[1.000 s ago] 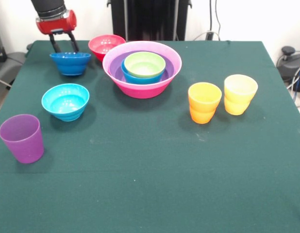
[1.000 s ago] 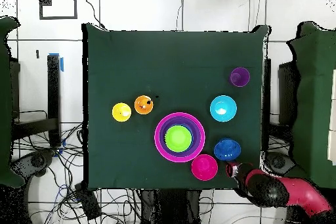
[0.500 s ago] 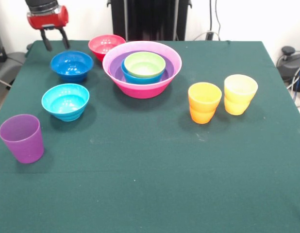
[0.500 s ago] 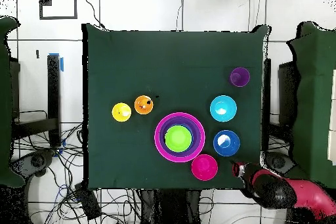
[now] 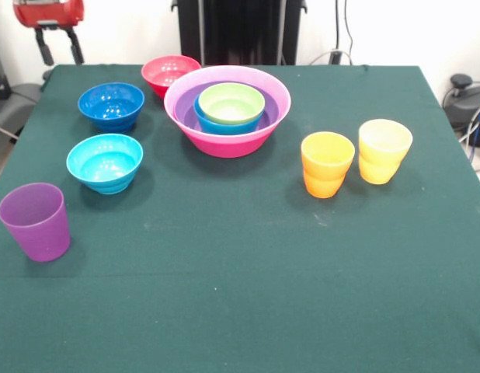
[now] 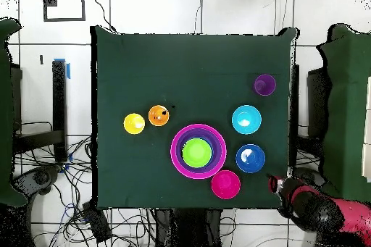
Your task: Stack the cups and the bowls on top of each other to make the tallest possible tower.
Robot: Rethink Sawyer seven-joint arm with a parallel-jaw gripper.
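While my claw hangs above the far corner of the tabletop, its two fingers stand apart and hold nothing. The tower sits on the green cloth: a hot-pink bowl with purple, blue and lime green bowls nested inside. Just beside it at the back I see the red-pink bowl. The dark blue bowl rests apart from the claw, with the cyan bowl near it and the purple cup closer to the camera. The orange cup and yellow cup stand side by side on the other side.
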